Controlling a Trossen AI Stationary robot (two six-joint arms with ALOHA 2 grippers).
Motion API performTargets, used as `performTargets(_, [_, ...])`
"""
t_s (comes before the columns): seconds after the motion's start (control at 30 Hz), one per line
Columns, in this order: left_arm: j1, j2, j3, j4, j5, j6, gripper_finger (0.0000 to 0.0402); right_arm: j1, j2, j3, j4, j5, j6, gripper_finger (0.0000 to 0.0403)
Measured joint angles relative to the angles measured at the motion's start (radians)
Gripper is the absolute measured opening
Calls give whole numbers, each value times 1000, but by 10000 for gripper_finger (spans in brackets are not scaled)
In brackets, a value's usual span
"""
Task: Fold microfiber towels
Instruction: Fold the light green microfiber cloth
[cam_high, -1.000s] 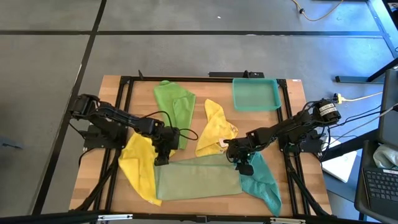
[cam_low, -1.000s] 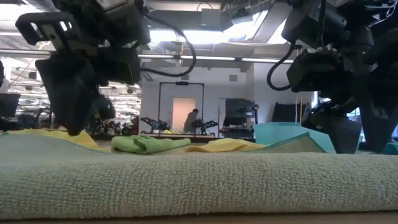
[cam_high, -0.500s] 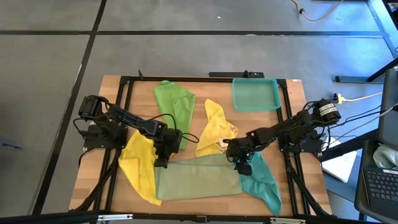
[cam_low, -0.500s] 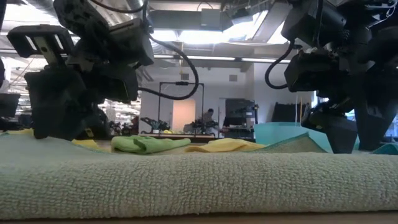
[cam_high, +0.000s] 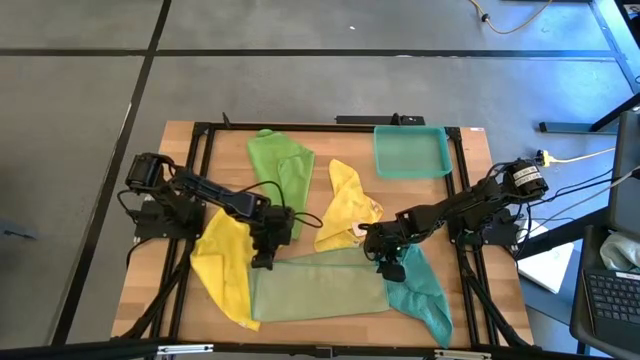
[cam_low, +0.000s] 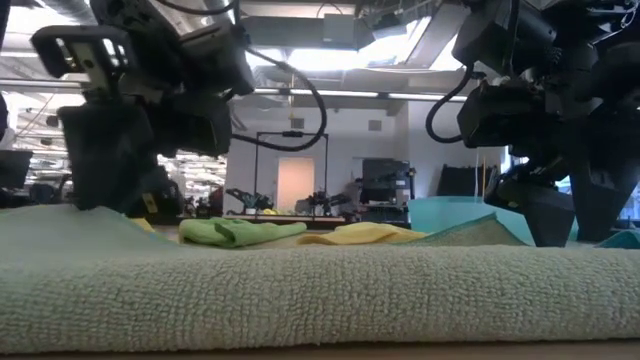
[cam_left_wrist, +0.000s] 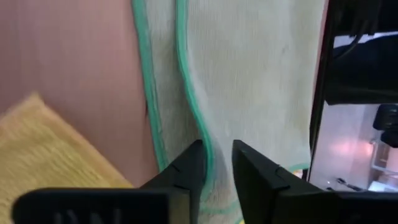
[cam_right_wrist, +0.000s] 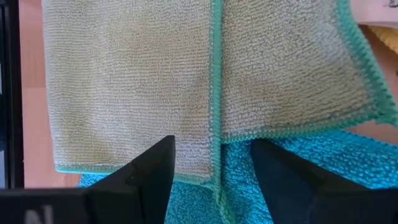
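Olive towel (cam_high: 318, 285) edge now pinched between narrowed left fingers (cam_left_wrist: 186, 171).

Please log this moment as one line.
left end effector: closing on pale olive towel edge | right end effector: open over its other end

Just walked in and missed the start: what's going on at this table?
Two robot arms are folding a pale olive-green towel lying near the table's front. The left end effector is pinching its green-stitched edge at one corner. The right end effector hovers open over the opposite corner, above the teal towel.
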Motion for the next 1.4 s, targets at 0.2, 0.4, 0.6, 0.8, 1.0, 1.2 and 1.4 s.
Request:
performTargets(0.2, [0,0,39,-6,-11,-24,8,0,0,0,0,0,-4,212])
performTargets(0.4, [-3,0,42,-28,-15,-70,3,0,0,0,0,0,-6,212])
performTargets(0.6, [-28,-1,42,-43,-16,-87,1,2,0,0,0,-6,-7,212])
performTargets(0.8, [-68,-2,42,-42,-6,-120,0,9,0,0,0,-12,-5,212])
performTargets(1.0, [-96,-2,42,-43,-3,-159,0,32,0,0,-1,-19,-3,212])
performTargets(1.2, [-100,-2,42,-46,-8,-192,0,47,0,0,-1,-19,-3,212])
performTargets(1.4, [-100,-2,42,-47,-8,-203,0,47,0,0,-1,-19,50,212])
